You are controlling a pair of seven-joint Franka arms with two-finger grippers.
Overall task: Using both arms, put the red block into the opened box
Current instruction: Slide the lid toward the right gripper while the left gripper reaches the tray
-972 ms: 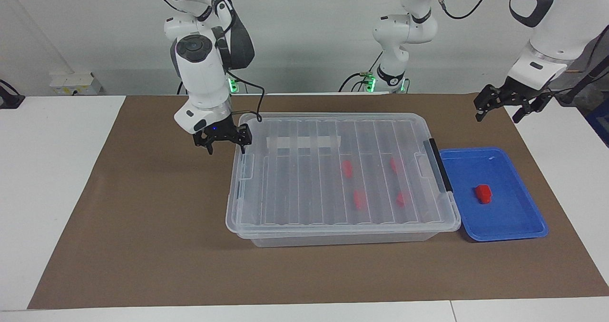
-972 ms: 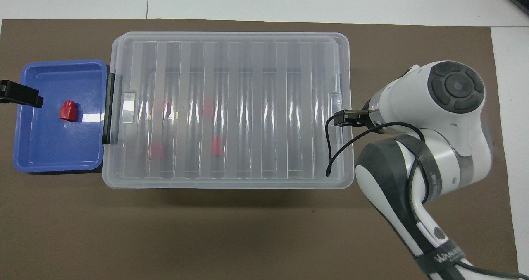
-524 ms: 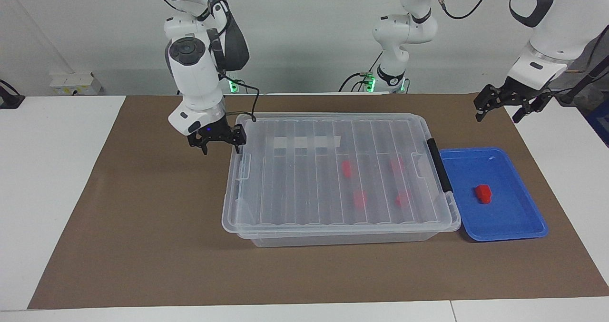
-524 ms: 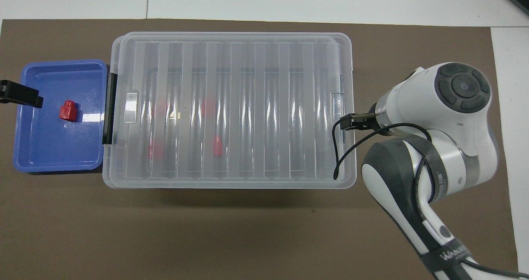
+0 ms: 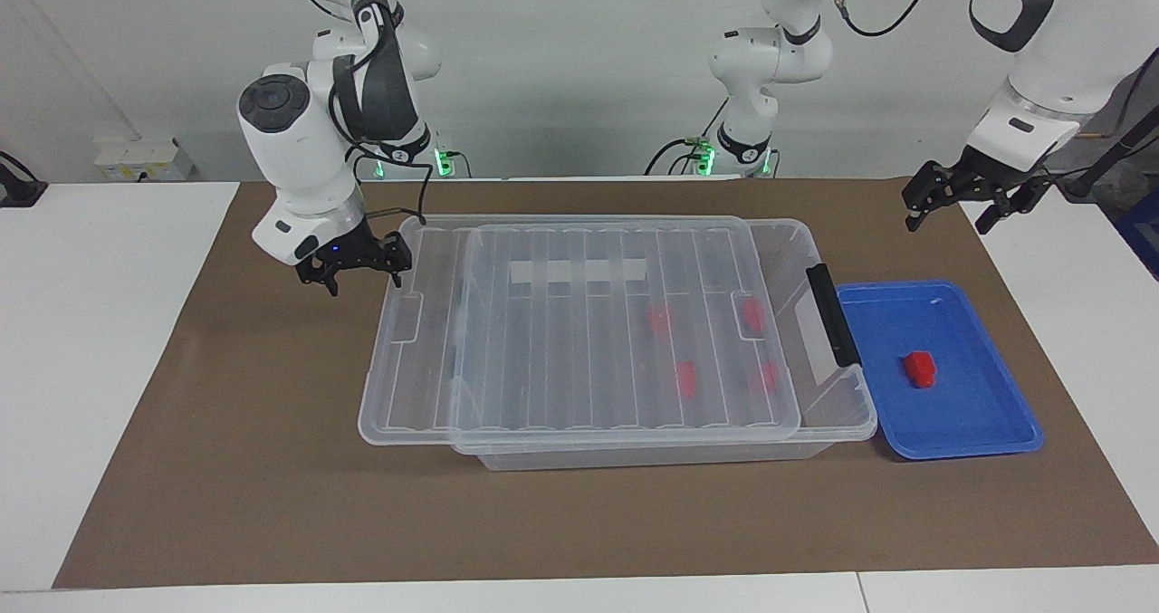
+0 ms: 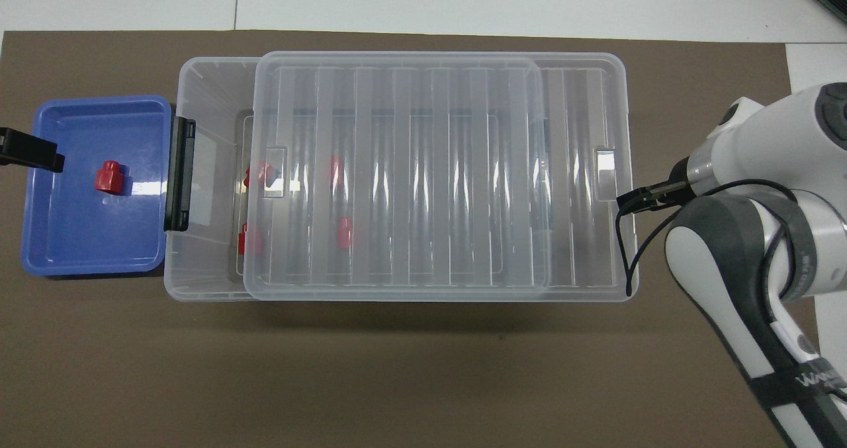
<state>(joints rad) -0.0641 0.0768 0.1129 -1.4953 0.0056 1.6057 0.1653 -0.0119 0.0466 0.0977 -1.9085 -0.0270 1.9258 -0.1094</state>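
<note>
One red block point(image 5: 921, 368) point(image 6: 108, 177) lies in the blue tray point(image 5: 987, 432) point(image 6: 86, 249). The clear box point(image 5: 634, 456) point(image 6: 205, 263) holds several more red blocks point(image 5: 686, 378) point(image 6: 250, 239). Its ribbed lid point(image 5: 561, 350) point(image 6: 410, 170) sits shifted toward the right arm's end, so the box end beside the tray is uncovered. My right gripper point(image 5: 364, 278) is open at the lid's end edge, near the middle of that edge. In the overhead view its black fingers can be seen. My left gripper point(image 5: 946, 219) point(image 6: 30, 157) hangs open and holds nothing, over the tray's outer end.
The black latch point(image 5: 831, 314) point(image 6: 178, 173) stands on the box end next to the tray. A brown mat point(image 5: 226, 468) covers the table under everything. The right arm's cable point(image 6: 625, 249) loops beside the lid's overhanging end.
The right gripper has moved toward the right arm's end of the table, and the lid has slid with it, uncovering the box end by the tray. The left arm has not moved.
</note>
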